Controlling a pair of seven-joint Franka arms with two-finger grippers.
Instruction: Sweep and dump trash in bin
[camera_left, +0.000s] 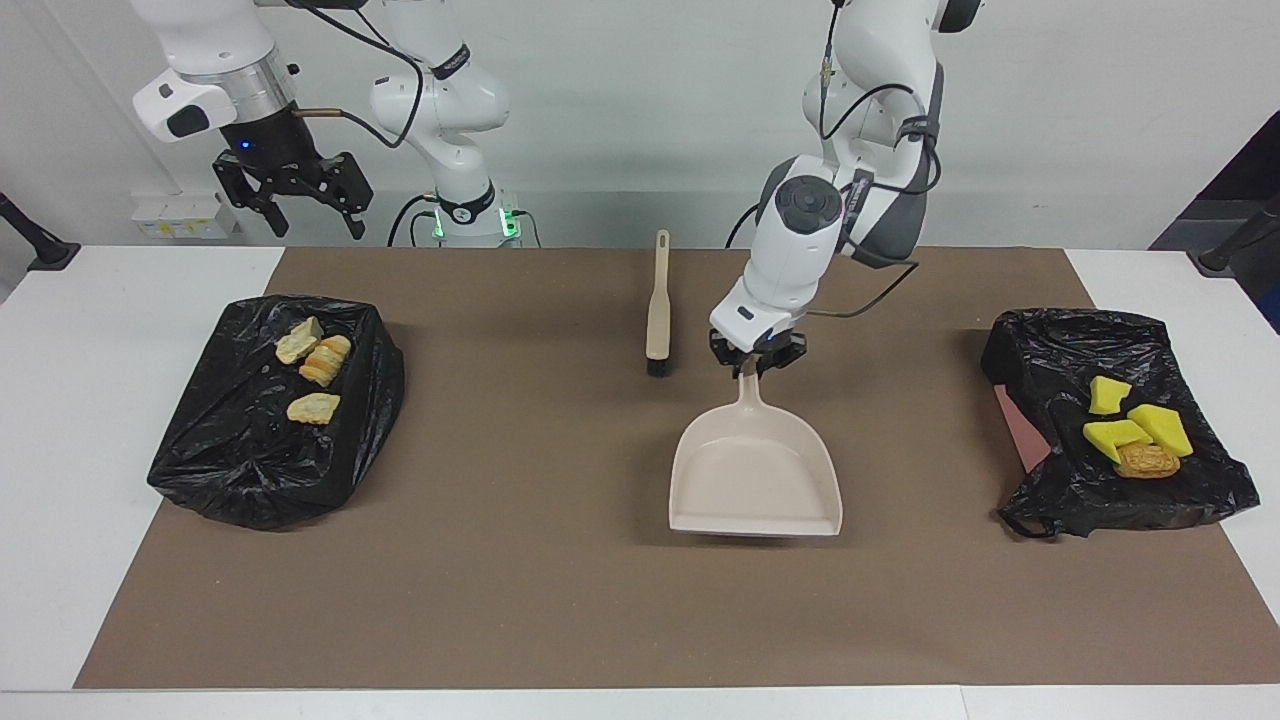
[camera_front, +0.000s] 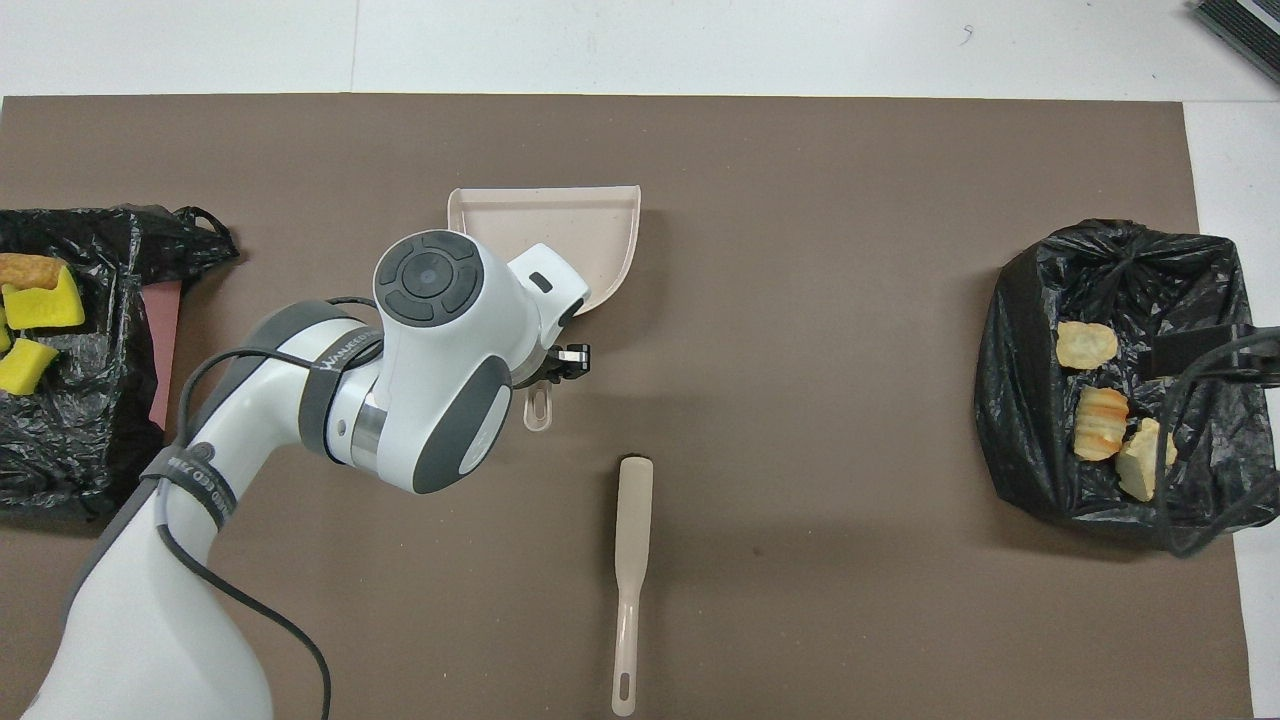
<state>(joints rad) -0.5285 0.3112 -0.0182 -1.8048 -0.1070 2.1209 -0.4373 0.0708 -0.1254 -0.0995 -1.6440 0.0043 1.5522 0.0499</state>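
Observation:
My left gripper (camera_left: 757, 364) is shut on the handle of the beige dustpan (camera_left: 755, 485), low over the middle of the brown mat, pan mouth pointing away from the robots. I cannot tell whether its lip touches the mat. From overhead the left arm hides much of the dustpan (camera_front: 590, 228). The pan is empty. Yellow-green sponge pieces (camera_left: 1135, 425) and an orange-brown lump (camera_left: 1147, 461) lie on the black-bagged bin (camera_left: 1070, 350) at the left arm's end. Pale yellow chunks (camera_left: 318, 362) lie on the black-bagged bin (camera_left: 240, 450) at the right arm's end. My right gripper (camera_left: 292, 200) waits, open and empty, high over that bin.
A beige hand brush (camera_left: 657, 320) lies on the mat beside the left gripper, bristles pointing away from the robots, also in the overhead view (camera_front: 632, 530). The brown mat (camera_left: 560, 600) covers most of the white table.

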